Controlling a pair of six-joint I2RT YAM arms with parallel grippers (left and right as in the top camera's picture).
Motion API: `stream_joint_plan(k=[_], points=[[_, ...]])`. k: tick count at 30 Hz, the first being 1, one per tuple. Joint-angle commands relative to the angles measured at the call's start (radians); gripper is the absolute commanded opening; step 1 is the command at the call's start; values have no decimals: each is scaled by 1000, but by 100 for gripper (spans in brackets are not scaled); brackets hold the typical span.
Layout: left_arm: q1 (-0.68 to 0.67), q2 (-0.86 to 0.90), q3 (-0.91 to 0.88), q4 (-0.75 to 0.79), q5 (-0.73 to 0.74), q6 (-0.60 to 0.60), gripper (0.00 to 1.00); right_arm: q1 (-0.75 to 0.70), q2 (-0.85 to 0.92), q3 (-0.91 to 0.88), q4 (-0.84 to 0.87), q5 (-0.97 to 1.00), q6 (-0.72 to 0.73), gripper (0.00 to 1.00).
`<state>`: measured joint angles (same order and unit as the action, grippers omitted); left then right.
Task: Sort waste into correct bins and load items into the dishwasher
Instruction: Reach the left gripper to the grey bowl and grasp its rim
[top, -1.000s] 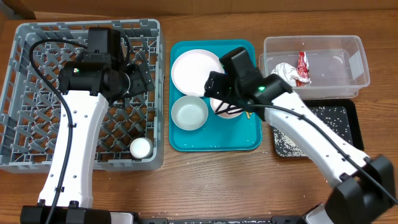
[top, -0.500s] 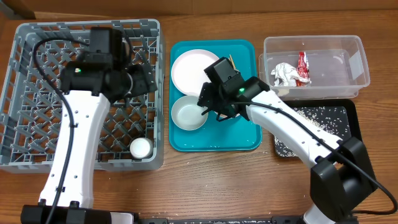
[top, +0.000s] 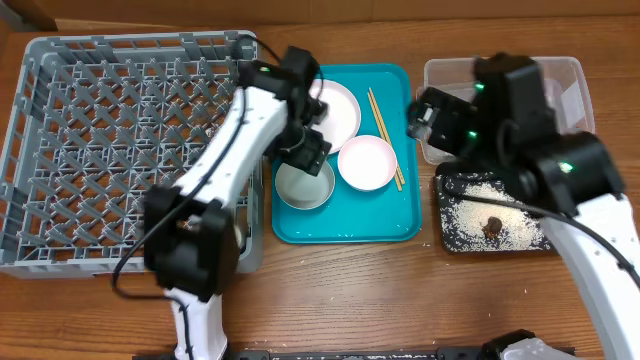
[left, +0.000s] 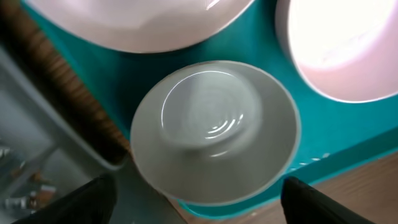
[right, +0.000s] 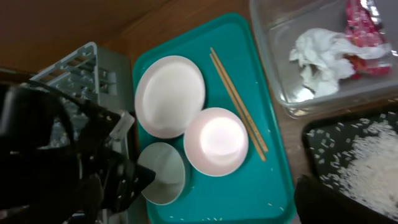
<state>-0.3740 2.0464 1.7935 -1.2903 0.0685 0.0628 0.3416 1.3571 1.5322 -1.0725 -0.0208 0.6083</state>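
**Wooden surface: dishes on the teal tray, left tool spread above the pale-blue bowl**

A brown wooden surface (top: 330, 290) is seen from above. A large grey dish rack (top: 120, 150) is set on its left side and a teal tray (top: 345, 228) in the middle. On the right, a clear tub (top: 565, 80) is placed behind a black tray (top: 455, 235).

Four items are carried on the teal tray. The white plate (top: 338, 108) is at the back. The white bowl (top: 367, 162) is just in front of it, and the pale-blue bowl (top: 305, 188) lies to the left of that bowl. The chopsticks (top: 385, 135) are laid side by side along the right edge.

The left tool (top: 305, 150) is held directly over the pale-blue bowl. In the left wrist view its two dark fingertips (left: 93, 202) are spread wide on either side of the bowl, and nothing is gripped.

The right tool (top: 425, 115) is raised near the front left corner of the clear tub. Only a dark edge of it is caught in the right wrist view, but it is wide open.

Crumpled white paper (right: 320, 53) and a red wrapper (right: 364, 28) are held in the clear tub. Rice grains (top: 480, 195) are scattered across the black tray, with a brown lump (top: 494, 226) among them.
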Motion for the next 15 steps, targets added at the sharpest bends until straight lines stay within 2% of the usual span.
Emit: stream_joint_plan(k=[1,5,10,12,15], points=[[-8,72,38,5,-89,99,82,-11,14,6,-46,26,-37,100],[-3,107,38,44,-124,109,79,-11,26,-5,-68,28,-37,100],[-3,125,37,147,-116,180,79,-11,50,-7,-68,27,-37,100],[-3,127,29,152,-115,203,71,-11,58,-7,-71,28,-37,100],[-2,127,20,146,-116,211,66,-11,60,-7,-80,28,-37,100]])
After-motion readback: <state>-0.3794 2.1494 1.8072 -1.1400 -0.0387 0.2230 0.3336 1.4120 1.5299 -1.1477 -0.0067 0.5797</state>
